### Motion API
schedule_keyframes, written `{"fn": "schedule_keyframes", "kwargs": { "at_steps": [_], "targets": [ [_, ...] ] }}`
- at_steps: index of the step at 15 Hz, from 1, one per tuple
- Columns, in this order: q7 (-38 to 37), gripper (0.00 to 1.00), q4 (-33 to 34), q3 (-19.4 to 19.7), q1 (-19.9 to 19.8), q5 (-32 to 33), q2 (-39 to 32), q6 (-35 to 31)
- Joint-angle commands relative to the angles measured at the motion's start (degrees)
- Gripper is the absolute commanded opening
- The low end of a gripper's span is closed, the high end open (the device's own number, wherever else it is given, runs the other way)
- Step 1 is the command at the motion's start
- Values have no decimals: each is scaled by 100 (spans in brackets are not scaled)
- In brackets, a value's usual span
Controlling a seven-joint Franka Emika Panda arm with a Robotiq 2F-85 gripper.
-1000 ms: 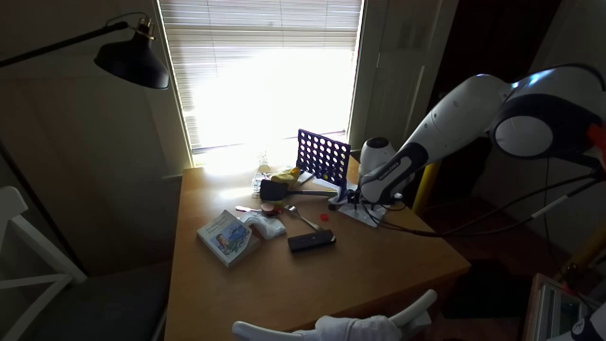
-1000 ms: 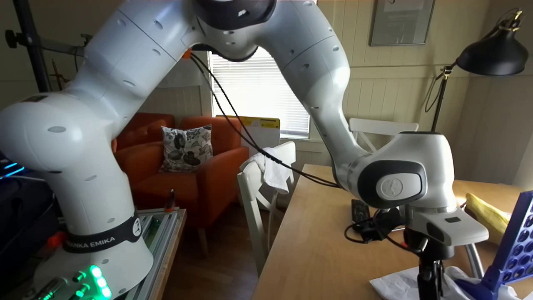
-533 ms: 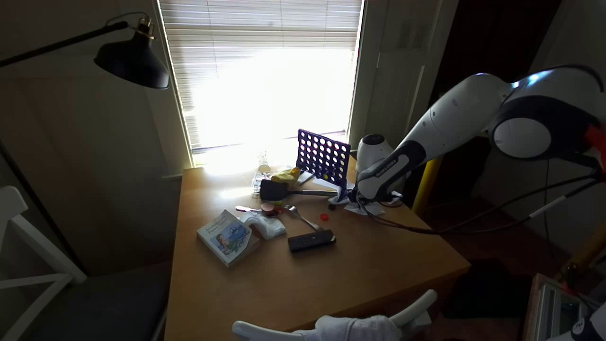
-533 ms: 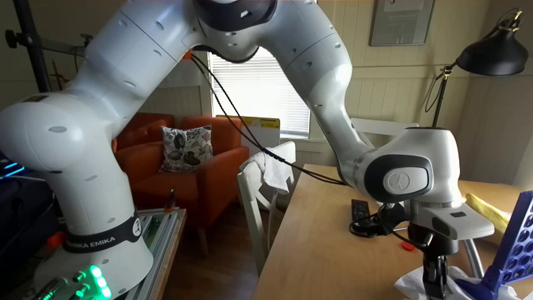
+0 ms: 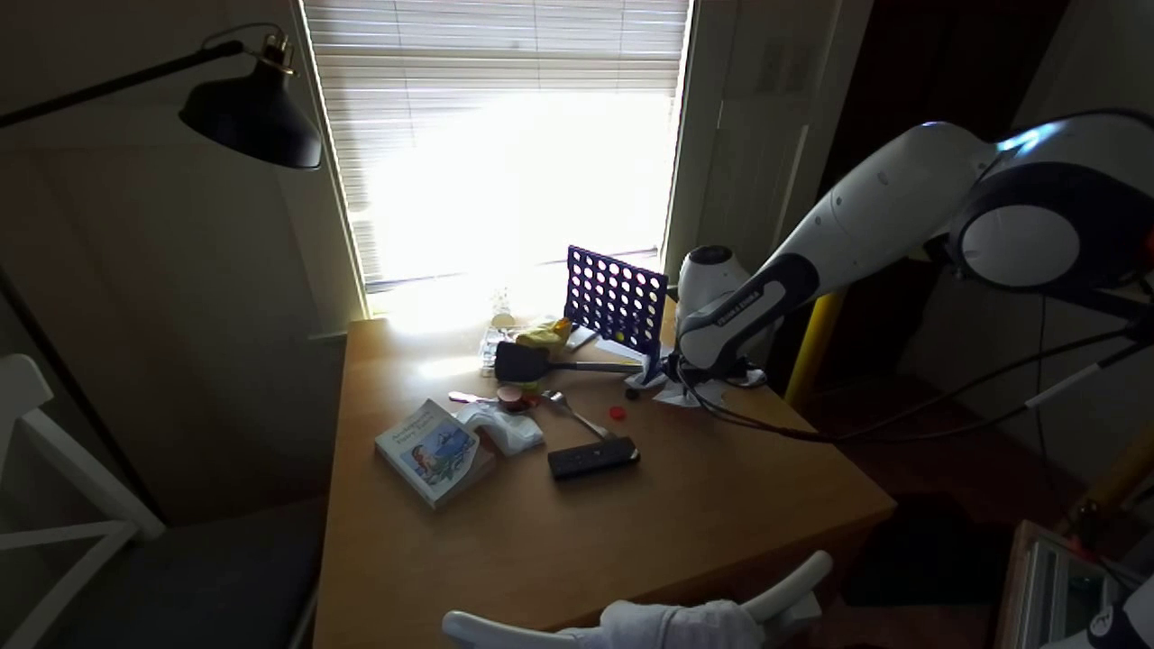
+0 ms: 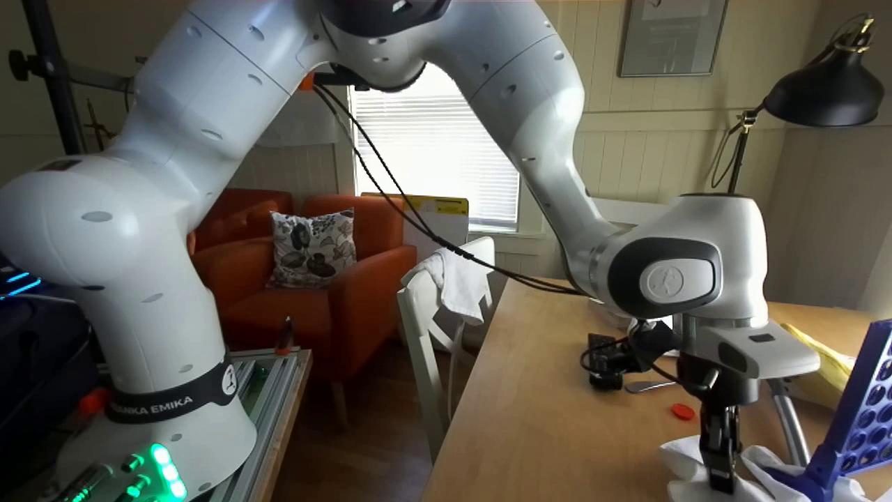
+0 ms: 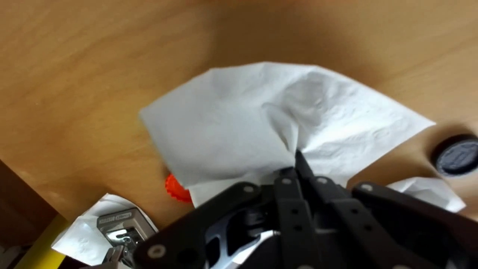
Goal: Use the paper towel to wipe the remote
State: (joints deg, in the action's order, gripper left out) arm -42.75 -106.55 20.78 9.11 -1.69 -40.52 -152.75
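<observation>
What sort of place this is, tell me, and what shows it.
Probably a living room in a home: there is an orange armchair with a patterned cushion on it, plus a blue game rack.

In an exterior view, the window (image 5: 523, 180) glares amid dimness.

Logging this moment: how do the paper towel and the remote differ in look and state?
The paper towel is white, while the remote is near-black. The paper towel is a thin, creased sheet; the remote is a slim bar. The tool pinches the paper towel, whereas the remote lies ungripped on the table. Shared: neither touches the other.
</observation>
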Motion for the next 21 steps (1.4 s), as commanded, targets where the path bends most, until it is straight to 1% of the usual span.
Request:
{"fn": "schedule_keyframes", "kwargs": {
  "at_steps": [1,4,6,10,11,12,14,18,19,21],
  "targets": [
    [365,1,-473,-357,-228,-3,732,45],
    [1234,1,-771,-854,-523,-76,1213,76],
    [1808,1,-991,-1141,-634,-132,1450,-20],
    [2803,1,-1386,-1671,-763,-185,1849,34],
    [2878,1,-1466,-1684,-699,-76,1886,-73],
    [2461,4,-1078,-1498,-620,-36,1569,16],
    [2640,4,-1226,-1617,-616,-37,1694,13],
    [2741,4,-1308,-1633,-639,-33,1748,7],
    [2801,1,-1311,-1670,-646,-46,1771,59],
    [2848,1,-1348,-1767,-498,51,1866,-65]
  ]
}}
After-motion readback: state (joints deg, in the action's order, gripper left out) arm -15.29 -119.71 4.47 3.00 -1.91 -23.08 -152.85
